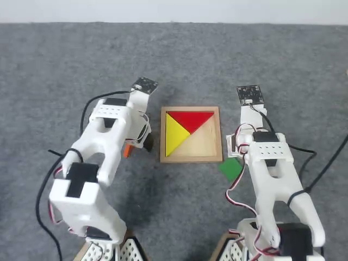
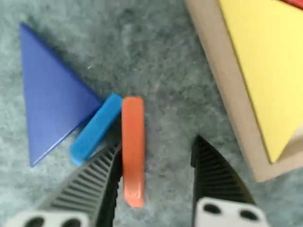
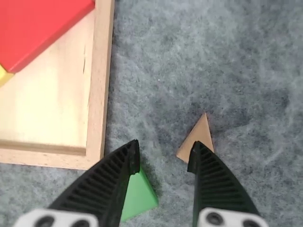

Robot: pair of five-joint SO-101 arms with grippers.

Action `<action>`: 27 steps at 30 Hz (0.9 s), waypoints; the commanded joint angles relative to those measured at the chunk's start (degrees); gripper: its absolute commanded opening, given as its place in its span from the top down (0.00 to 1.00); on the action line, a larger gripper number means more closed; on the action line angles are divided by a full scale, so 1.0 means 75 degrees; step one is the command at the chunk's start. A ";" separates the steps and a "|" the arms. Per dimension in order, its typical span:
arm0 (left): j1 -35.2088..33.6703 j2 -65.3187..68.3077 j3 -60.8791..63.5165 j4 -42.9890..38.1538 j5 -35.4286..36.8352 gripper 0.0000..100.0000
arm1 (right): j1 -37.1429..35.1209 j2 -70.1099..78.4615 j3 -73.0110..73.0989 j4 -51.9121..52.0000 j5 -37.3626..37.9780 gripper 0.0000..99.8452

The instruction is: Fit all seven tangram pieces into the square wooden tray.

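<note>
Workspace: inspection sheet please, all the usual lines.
Surface: grey carpet, flat.
Job's things: wooden tray holds red triangle and yellow triangle; orange piece, light blue piece, dark blue triangle, green piece and tan triangle lie outside it.
Clutter: nothing seen.
Jaws: left open, orange piece between them; right open above carpet, green piece and tan triangle either side.
Cables: black leads, red-white wires on the arms.
Surroundings: pale wall behind.

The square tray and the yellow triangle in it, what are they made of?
Tray: pale bare wood, faint grain on rim and floor. Yellow triangle: probably painted wood, even matte colour, thick flat edge; plastic cannot be ruled out.
</note>
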 commanded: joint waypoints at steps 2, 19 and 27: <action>-0.0316 0.0070 -0.0299 0.0082 -0.0023 0.82 | 0.0076 -0.0193 -0.0082 -0.0123 -0.0012 0.83; 0.0504 0.0105 -0.2491 0.2755 -0.0539 0.99 | 0.0076 -0.0205 -0.0082 -0.0123 -0.0012 0.83; 0.1594 0.0094 -0.1741 0.2520 -0.0539 0.99 | 0.0076 -0.0217 -0.0082 -0.0147 -0.0012 0.83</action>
